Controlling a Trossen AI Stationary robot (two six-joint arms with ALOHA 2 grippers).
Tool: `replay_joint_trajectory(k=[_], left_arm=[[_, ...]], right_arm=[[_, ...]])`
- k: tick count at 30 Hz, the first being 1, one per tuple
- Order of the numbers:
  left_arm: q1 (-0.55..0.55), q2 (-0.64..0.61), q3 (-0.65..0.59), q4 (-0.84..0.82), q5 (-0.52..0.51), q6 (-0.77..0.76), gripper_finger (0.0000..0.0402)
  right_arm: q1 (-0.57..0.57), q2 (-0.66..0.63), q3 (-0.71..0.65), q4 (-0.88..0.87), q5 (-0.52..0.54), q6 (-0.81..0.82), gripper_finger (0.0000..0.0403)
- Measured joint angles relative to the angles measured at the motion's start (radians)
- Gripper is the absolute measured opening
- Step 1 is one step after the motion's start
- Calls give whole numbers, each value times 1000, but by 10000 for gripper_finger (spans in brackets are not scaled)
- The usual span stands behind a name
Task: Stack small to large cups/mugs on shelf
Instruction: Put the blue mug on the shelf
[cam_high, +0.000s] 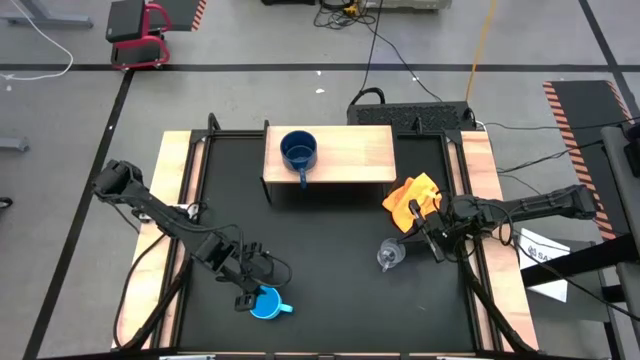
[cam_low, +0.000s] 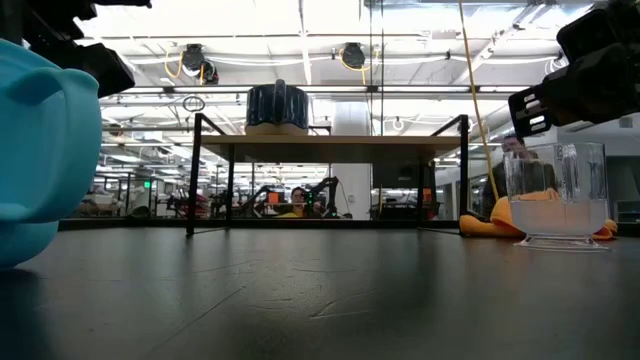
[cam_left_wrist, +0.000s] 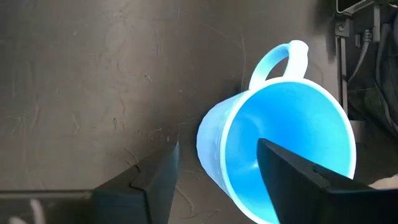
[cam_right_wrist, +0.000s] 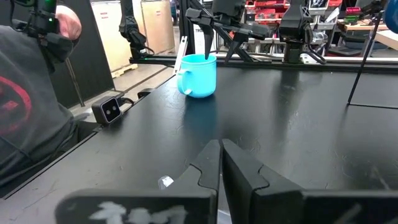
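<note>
The dark navy mug (cam_high: 298, 152) stands upright on the shelf's wooden top (cam_high: 350, 150) near its left end; it also shows in the low view (cam_low: 277, 108). The sky-blue mug (cam_high: 266, 303) stands upright on the black table near the front edge. My left gripper (cam_high: 258, 290) is open above it, one finger inside the mug (cam_left_wrist: 298, 180) and one outside its wall (cam_left_wrist: 155, 180), apart from the wall. The clear glass cup (cam_high: 390, 255) stands on the table at centre right. My right gripper (cam_high: 420, 240) is shut and empty, just right of the glass cup.
An orange-yellow cloth (cam_high: 413, 200) lies by the shelf's right end, beside my right arm. Pale wooden planks (cam_high: 175, 200) run along both table sides. A person (cam_right_wrist: 31, 106) is at the table's edge in the right wrist view. Bare black table lies between the two cups.
</note>
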Motion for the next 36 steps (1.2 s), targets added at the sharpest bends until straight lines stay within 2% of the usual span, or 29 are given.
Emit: replay_joint_trajectory(k=[5, 9, 22, 36], left_arm=[[0, 0, 0, 25, 3, 0, 169], [-5, 0, 0, 54, 16, 9, 152], [-23, 0, 0, 58, -7, 27, 149], [-23, 103, -1, 63, 37, 27, 149]], right_arm=[[0, 0, 0, 1, 0, 0, 9], [0, 0, 0, 1, 0, 7, 9], [0, 0, 0, 1, 0, 8, 9], [0, 0, 0, 3, 0, 8, 9]])
